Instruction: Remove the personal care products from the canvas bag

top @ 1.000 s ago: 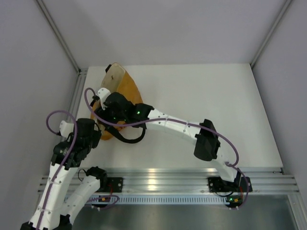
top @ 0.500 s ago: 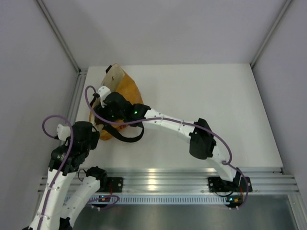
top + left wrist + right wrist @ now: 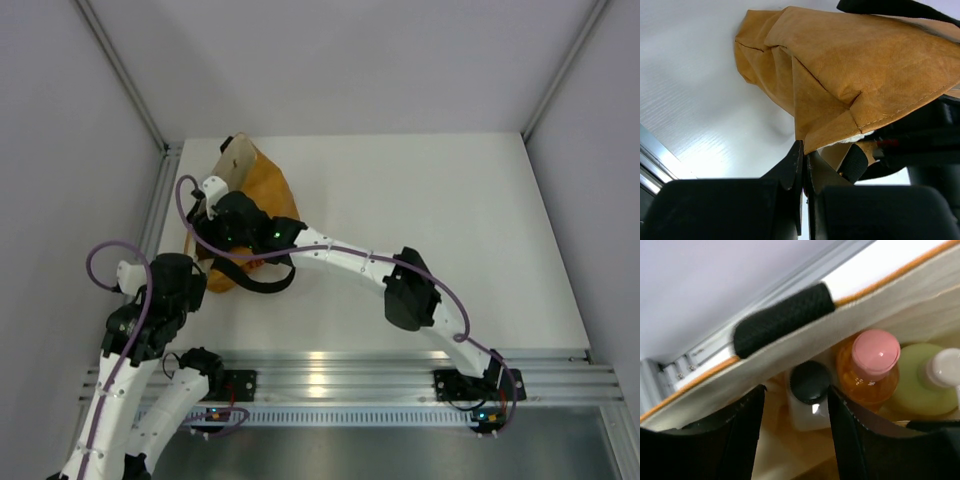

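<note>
The mustard-orange canvas bag (image 3: 262, 187) lies at the table's left side, mouth towards the left. My left gripper (image 3: 803, 150) is shut on a corner of the bag's fabric (image 3: 850, 65); in the top view it (image 3: 204, 272) sits at the bag's near-left edge. My right gripper (image 3: 221, 206) reaches into the bag's mouth. In the right wrist view it (image 3: 796, 396) is open, one finger on each side of the clear-white bottle with the black cap (image 3: 809, 382). Beside that stand the orange bottle with pink cap (image 3: 874, 357) and the pale green bottle with white cap (image 3: 927, 385). The beige bottle is hidden.
A black strap handle (image 3: 782, 317) crosses the bag's cream lining (image 3: 900, 295) above the bottles; another strap loop (image 3: 262, 283) lies on the white table (image 3: 430, 200) in front of the bag. A metal rail (image 3: 160, 200) runs along the table's left edge, close to the bag.
My right arm has pushed a little further left into the bag's mouth. My left arm has barely moved, still holding the bag's corner.
</note>
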Action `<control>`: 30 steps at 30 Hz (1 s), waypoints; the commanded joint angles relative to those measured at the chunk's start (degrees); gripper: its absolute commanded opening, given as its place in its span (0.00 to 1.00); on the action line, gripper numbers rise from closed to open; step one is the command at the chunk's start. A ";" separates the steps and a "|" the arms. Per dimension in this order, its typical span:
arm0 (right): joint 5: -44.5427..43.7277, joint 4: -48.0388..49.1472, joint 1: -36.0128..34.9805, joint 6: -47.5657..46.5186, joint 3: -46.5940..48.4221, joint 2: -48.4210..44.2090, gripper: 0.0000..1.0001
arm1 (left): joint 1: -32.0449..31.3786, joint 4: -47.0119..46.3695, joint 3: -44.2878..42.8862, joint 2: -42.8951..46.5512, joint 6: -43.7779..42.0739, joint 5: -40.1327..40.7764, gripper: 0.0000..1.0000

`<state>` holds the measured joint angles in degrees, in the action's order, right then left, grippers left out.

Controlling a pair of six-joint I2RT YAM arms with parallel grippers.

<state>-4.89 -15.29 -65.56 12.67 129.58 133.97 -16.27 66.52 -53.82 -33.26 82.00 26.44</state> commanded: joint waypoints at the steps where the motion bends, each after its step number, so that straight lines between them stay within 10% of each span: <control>1: -1.44 2.55 1.40 -2.38 3.22 3.66 0.52 | 0.01 4.41 1.08 0.38 1.41 1.42 0.00; 11: -3.38 3.51 2.28 -4.93 5.42 7.00 0.52 | 0.10 4.49 1.97 1.70 2.99 0.81 0.00; 17: -2.94 4.74 1.67 -7.74 4.81 7.71 0.38 | 0.01 4.41 1.44 1.35 2.38 0.63 0.00; 22: -2.59 6.76 1.58 -8.36 2.18 6.57 0.01 | 0.10 4.49 0.56 0.65 1.24 0.81 0.00; 30: -3.02 7.82 1.14 -9.59 1.29 5.78 0.00 | 0.01 4.41 -0.23 0.38 0.10 1.42 0.00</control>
<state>-6.39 -10.50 -64.95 4.05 132.00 139.57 -16.27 66.94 -52.51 -32.58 83.53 26.52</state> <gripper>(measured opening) 0.389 0.025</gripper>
